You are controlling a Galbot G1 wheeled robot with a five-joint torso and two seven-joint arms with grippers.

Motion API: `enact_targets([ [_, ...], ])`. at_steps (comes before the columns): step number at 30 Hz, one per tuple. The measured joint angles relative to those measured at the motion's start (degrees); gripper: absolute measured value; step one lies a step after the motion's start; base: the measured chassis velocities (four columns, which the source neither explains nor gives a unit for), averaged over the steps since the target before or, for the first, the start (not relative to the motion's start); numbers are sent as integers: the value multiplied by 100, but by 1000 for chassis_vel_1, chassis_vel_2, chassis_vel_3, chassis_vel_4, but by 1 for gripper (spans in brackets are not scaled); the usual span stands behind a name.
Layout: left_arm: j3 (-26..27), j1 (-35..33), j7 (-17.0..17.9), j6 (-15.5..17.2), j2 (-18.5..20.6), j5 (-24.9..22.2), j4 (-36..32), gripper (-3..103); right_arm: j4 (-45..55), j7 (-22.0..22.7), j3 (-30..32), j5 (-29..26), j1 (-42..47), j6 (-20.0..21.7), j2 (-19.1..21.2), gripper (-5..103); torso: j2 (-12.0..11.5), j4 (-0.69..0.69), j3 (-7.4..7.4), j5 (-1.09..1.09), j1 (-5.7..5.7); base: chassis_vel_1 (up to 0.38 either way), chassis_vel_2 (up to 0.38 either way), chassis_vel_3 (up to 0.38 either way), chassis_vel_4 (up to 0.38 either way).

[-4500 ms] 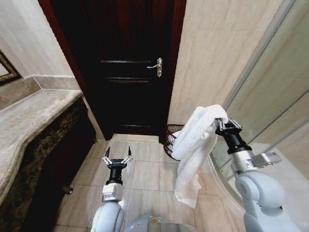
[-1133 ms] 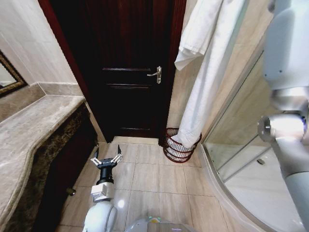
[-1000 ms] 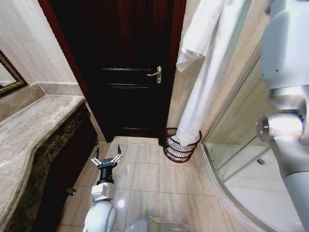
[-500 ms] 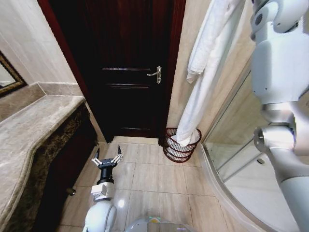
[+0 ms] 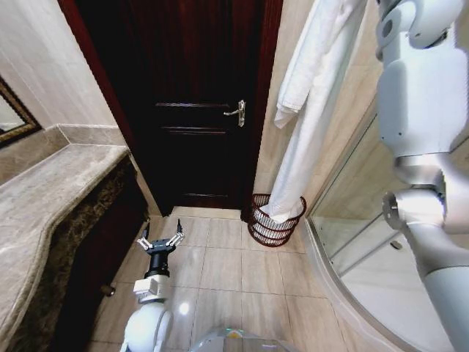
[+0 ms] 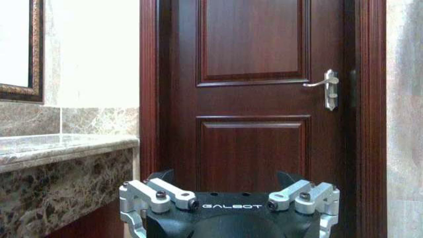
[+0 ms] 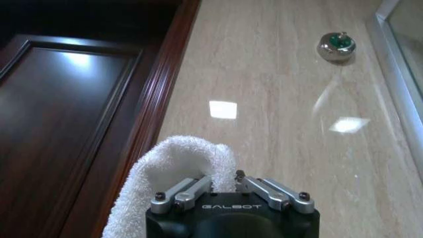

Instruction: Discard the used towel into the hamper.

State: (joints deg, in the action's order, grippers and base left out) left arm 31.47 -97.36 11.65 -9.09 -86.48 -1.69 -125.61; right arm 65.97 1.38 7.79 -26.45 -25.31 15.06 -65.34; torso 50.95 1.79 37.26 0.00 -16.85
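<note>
Right gripper (image 7: 223,184) raised high near the wall, fingers pinched on the towel (image 5: 311,103); the towel hangs straight below it, bottom end already inside the hamper (image 5: 275,220) on the floor by the door (image 5: 198,95). Left gripper (image 5: 161,240) idle low, fingers spread, empty. Release not yet done, most of the towel's above the rim.

The room is evenly bright. The dark door (image 5: 198,103) stays dim and swallows detail. Square glare patches sit on the glossy wall (image 7: 264,99), at about 12 o'clock. The head view bends straight lines at the edges.
</note>
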Motion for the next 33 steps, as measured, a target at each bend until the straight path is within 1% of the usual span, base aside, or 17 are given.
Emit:
enact_targets([
  [8,41,-6,-56,-56,21,-62,14,100,41,2,-49,-80,-56,73,14,6,0,0,-1,-1,1,0,0,0,0],
  [18,19,-16,-67,-58,-11,-49,-46,100,51,-10,-89,-168,-118,159,46,6,-1,0,0,2,0,-28,30,36,-28],
  [23,36,-42,-68,-66,-16,-44,-71,100,121,3,-89,-199,-118,236,54,6,-2,1,0,0,0,-18,37,28,-25],
  [33,46,-68,-75,-95,-31,-20,-89,100,193,9,-76,-249,-68,278,94,6,-1,-1,0,1,1,0,0,0,0],
])
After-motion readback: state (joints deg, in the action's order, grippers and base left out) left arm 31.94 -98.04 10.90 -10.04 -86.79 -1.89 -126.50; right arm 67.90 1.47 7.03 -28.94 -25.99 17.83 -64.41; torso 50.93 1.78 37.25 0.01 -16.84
